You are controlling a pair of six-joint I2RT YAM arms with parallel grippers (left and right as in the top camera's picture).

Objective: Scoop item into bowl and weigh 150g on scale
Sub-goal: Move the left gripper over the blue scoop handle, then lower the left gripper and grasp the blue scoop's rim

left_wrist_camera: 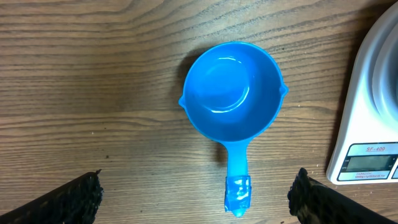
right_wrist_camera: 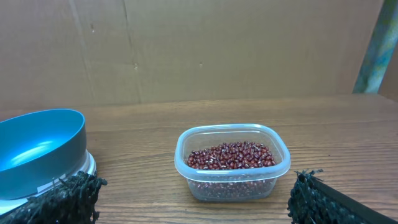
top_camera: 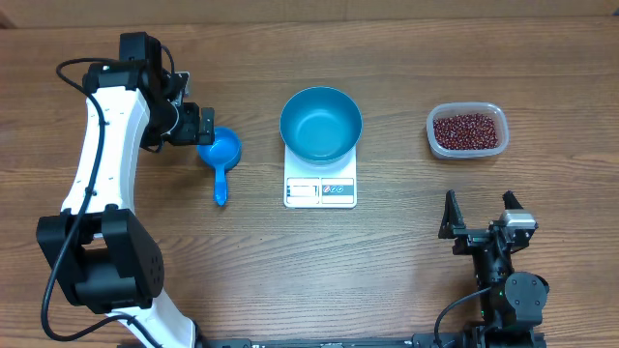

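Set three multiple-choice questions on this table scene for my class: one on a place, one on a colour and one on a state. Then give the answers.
1. Where is the bowl in relation to the scale?
A. Beside it
B. On top of it
C. Underneath it

2. What colour is the scoop?
A. Red
B. White
C. Bright blue

3. What state is the bowl in?
A. Upright and empty
B. Tipped on its side
C. Turned upside down

Answers:
1. B, since in the overhead view the bowl covers the back of the scale and only the front panel shows.
2. C, since the left wrist view shows the cup and handle in bright blue.
3. A, since its open mouth faces up and its bare blue inside shows.
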